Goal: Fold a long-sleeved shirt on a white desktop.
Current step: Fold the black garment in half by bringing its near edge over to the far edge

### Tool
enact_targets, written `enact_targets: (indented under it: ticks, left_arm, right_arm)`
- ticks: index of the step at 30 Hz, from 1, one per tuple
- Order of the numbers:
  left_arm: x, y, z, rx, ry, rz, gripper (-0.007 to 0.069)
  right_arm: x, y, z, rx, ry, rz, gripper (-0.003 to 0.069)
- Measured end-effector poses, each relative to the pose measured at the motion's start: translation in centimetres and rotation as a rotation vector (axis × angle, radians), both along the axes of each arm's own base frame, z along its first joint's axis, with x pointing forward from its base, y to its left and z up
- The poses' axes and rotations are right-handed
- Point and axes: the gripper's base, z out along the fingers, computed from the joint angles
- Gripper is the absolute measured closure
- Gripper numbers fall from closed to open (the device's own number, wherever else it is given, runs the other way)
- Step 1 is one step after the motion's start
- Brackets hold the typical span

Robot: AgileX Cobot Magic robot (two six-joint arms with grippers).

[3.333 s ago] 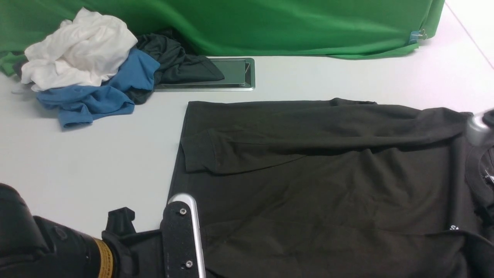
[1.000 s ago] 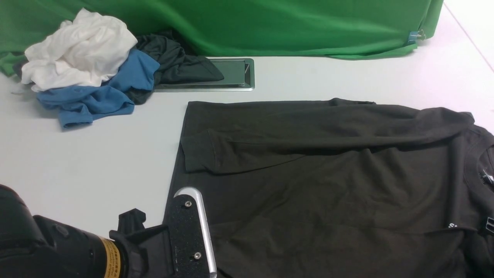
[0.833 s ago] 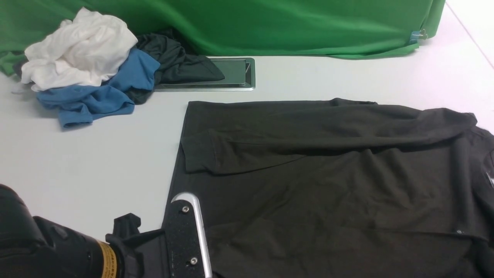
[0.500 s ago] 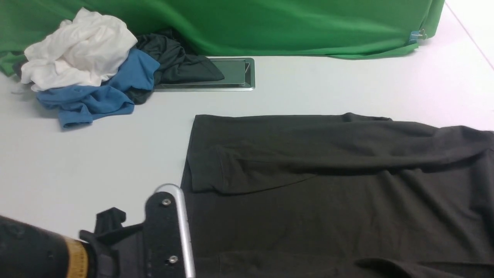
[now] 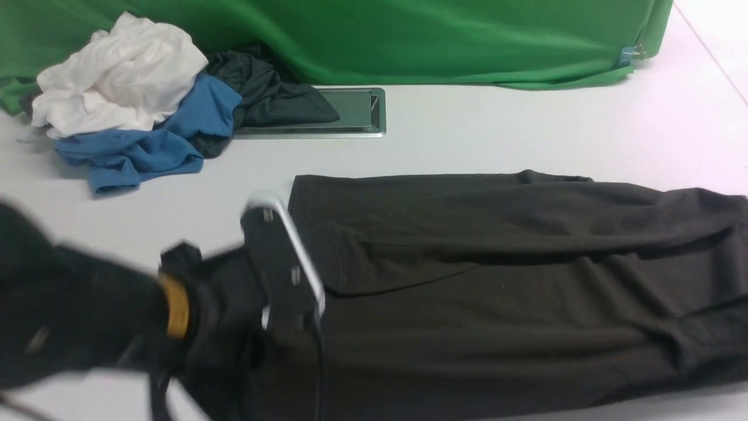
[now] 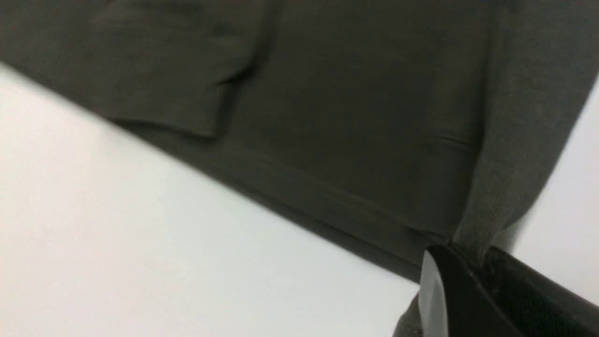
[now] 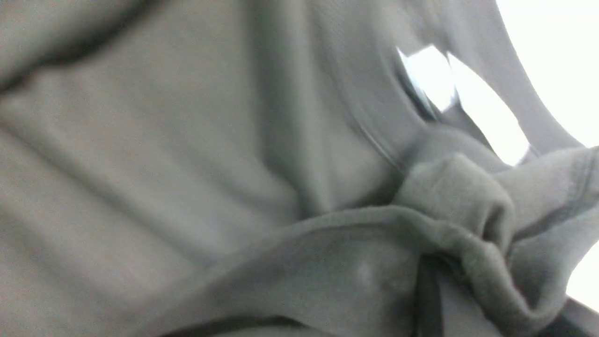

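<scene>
At 8 o'clock the left tool (image 6: 465,256) is closed on the near hem of the long-sleeved shirt (image 5: 497,280), and the pinched edge is raised off the table (image 5: 497,123). The shirt is spread from centre towards 3 o'clock, with one sleeve laid across its body. A lengthwise fold is judged to be in hand. Towards 4 o'clock, the right tool (image 7: 576,321) is buried in bunched fabric; a hold seems likely, but its state cannot be told. Next, the raised edge should be carried towards 12 o'clock and laid level.

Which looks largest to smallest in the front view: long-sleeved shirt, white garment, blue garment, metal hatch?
1. long-sleeved shirt.
2. white garment.
3. blue garment.
4. metal hatch, partly covered.
</scene>
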Motion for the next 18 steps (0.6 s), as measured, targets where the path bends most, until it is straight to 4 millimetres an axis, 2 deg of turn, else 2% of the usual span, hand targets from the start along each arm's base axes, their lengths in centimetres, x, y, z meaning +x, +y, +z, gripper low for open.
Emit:
enact_targets:
  ticks: [1, 4, 11, 18]
  left_arm:
    - [0.1, 0.1, 0.0, 0.002, -0.001, 0.003, 0.0597]
    - [2.7, 0.7, -0.5, -0.036, 0.022, 0.071, 0.0597]
    - [6.7, 1.5, -2.0, -0.082, 0.018, 0.120, 0.0597]
    - [11.0, 2.1, -0.8, -0.103, -0.026, 0.170, 0.0597]
  right_arm:
    - [0.4, -0.1, -0.1, 0.004, 0.001, 0.000, 0.0545]
    - [3.5, -0.7, -0.2, 0.018, -0.009, 0.018, 0.0545]
    - [9.0, -1.4, 0.9, 0.055, -0.070, 0.070, 0.0545]
    - [12.6, -2.0, 1.0, 0.071, -0.067, 0.093, 0.0545]
